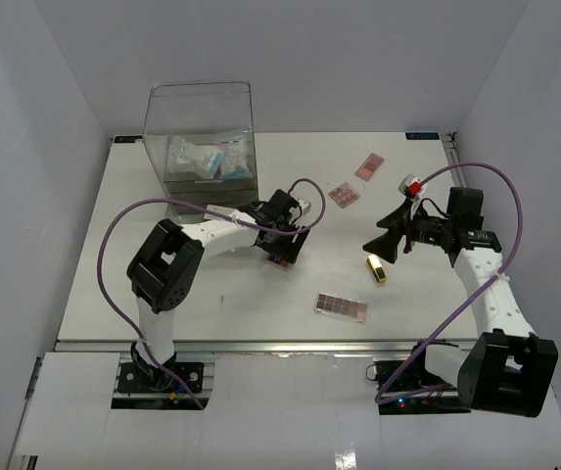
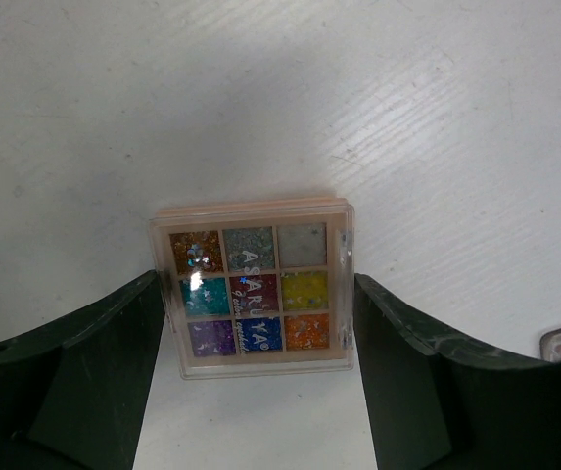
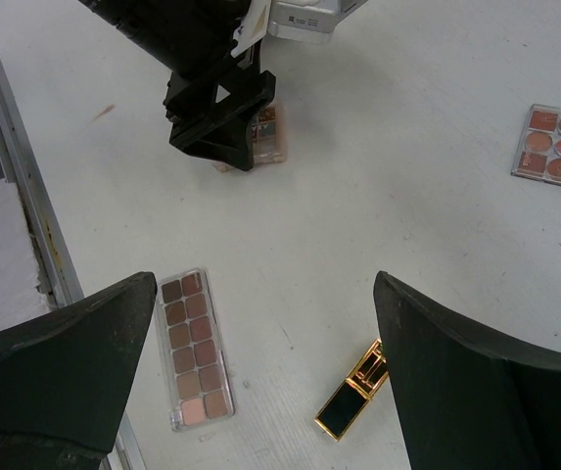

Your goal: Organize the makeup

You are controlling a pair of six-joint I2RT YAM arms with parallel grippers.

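Left side: The left gripper is down at table level mid-table, its jaws set either side of a square nine-pan glitter palette. The fingers sit right at its side edges; whether they already pinch it cannot be told.
Why that hold: The glitter palette lies flat on the table, so its thin side edges look like the only purchase. A straddle across its width suits a lift, by this reading.
Right side: The right gripper is spread wide and carries nothing. It hangs above the right half of the table, well apart from the left arm, likely so the two do not crowd each other.
Beneath it: A black-and-gold tube lies on its side, with a long palette of twelve brown and pink pans near it.
Far side: A round-pan palette and a pink palette lie flat near each other.
Storage: The clear box stands upright at the far left, with blue-white packets piled inside. It appears to be the collecting point.
Count: Four palettes, all out on the table; one tube; one box. The packets overlap too much to count.
Standing: Judged early, with most of the makeup not yet put away.
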